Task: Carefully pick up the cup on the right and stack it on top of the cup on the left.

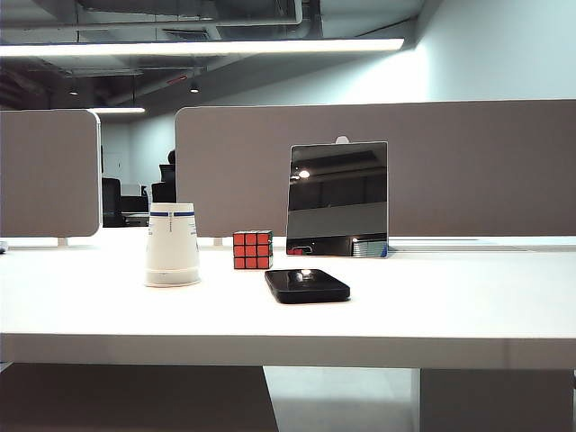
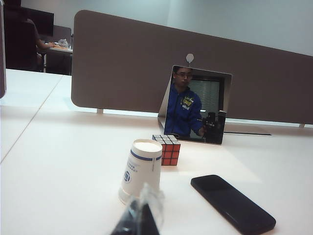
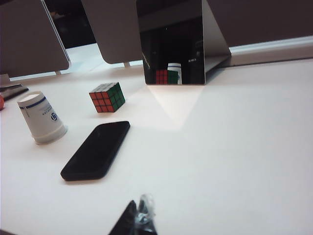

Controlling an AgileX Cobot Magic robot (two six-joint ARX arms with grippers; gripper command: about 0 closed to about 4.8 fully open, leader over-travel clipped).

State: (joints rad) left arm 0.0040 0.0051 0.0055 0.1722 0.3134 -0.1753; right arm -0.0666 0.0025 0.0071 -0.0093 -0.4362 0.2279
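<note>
We are taking the cube as our landmark on the table. In the exterior view, the upside-down cup is standing just left of the cube, apart from it. The phone is lying flat to the right of the cube and nearer the table's front edge. The mirror is standing propped behind and to the right of the cube, and the partition is running behind it. Neither gripper is appearing in that view; the left gripper is sitting shut on the near side of the cup, and the right gripper is sitting shut well off from the cube, beyond the phone.
</note>
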